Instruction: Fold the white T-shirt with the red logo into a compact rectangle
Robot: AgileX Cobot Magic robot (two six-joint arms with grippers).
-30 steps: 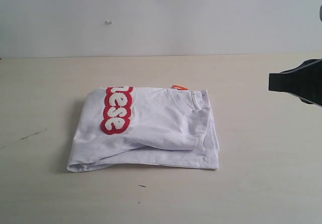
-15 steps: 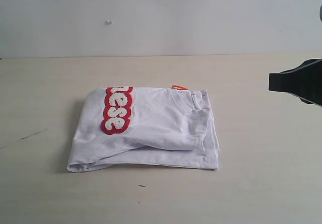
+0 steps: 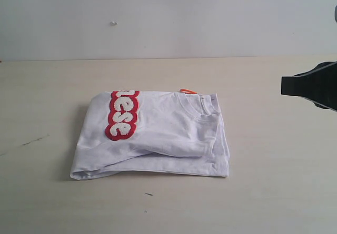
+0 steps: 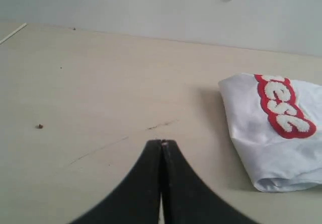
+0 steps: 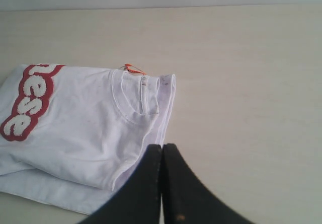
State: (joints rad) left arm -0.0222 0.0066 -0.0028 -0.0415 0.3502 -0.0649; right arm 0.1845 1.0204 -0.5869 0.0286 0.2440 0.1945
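Left gripper point(image 4: 162, 142) first: its 2 black fingers are pressed flat together, tip to tip, with nothing between them, hanging over bare tabletop. A thin dark scratch point(image 4: 162, 125) runs across the wood just beyond the tips, and a small brown speck point(image 4: 39, 126) sits off to one side. Over to the right gripper point(image 5: 162, 146): same story, both fingers closed against each other and gripping nothing. In the exterior view it pokes in from the right edge, raised and well apart from the cloth. Out from there, the white T-shirt point(image 3: 168, 134) lies near the middle of the pale wooden table point(image 3: 263, 192), folded into a roughly rectangular bundle with several layers stacked. The lower layers peek out along the near edge, and the left corner looks a bit rounded and puffy. The ribbed crew neck point(image 3: 192, 108) sits on top toward the right end of the bundle, with a small orange tag point(image 3: 187, 91) poking out at the far edge. The red logo point(image 3: 122, 115) runs across the left part of the top face, and only 4 fluffy white letters, "nese", show before it disappears over the far fold. Behind the table stands a plain pale wall point(image 3: 210, 18).
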